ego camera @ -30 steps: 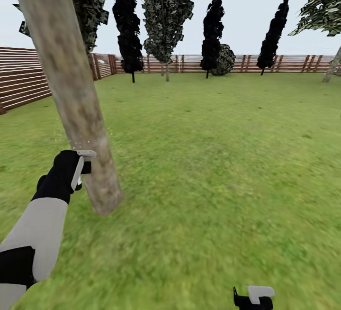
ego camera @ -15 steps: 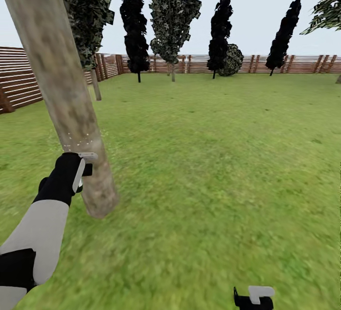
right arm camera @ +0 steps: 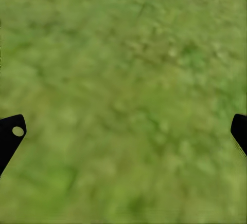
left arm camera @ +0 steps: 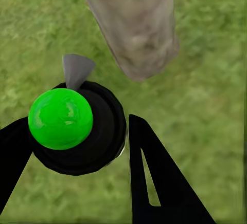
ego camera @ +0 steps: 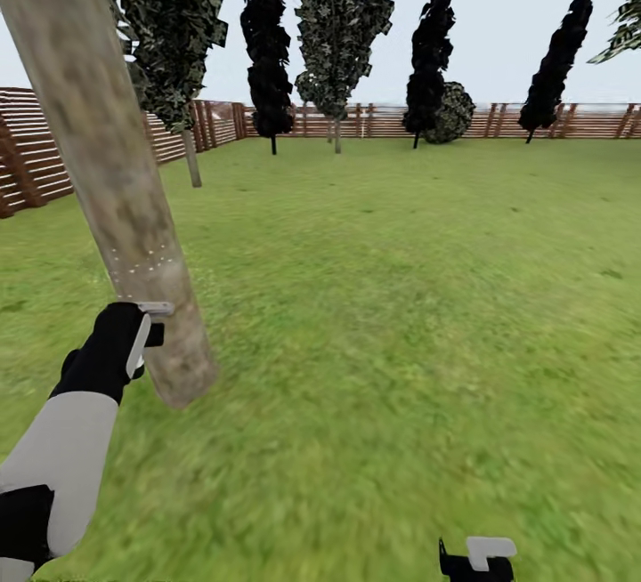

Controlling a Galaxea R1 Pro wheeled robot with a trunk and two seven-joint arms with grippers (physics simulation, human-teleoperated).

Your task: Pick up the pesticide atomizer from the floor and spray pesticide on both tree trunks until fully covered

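On the lawn (ego camera: 401, 297) of the garden, the leaning grey-tan tree trunk (ego camera: 107, 164) stood in the near foreground, its base planted in the grass just beside the left end effector (ego camera: 147, 328). That end effector, black with pale flat fingers, was held up against the lower trunk, and a scatter of small white dots (ego camera: 142, 262) lay on the bark just above it. In the left wrist view the left end effector (left arm camera: 103, 147) was closed around a round black body topped by a bright green ball (left arm camera: 60, 118), with a small grey cone (left arm camera: 77, 70) pointing toward the trunk's base (left arm camera: 136, 23); this appeared to be the pesticide atomizer (left arm camera: 98, 131), pinched between the dark fingers (left arm camera: 154, 178). The right end effector (ego camera: 476, 560) hung low at the near edge of the lawn, well apart from the trunk, and in the right wrist view its fingers (right arm camera: 10, 136) stood spread wide at either side with nothing but blurred grass (right arm camera: 123, 100) between them. Farther off, a second mottled-green tree (ego camera: 343, 21) rose near the back fence (ego camera: 499, 119), flanked by narrow near-black cypresses (ego camera: 432, 48) and a rounded shrub (ego camera: 454, 110).
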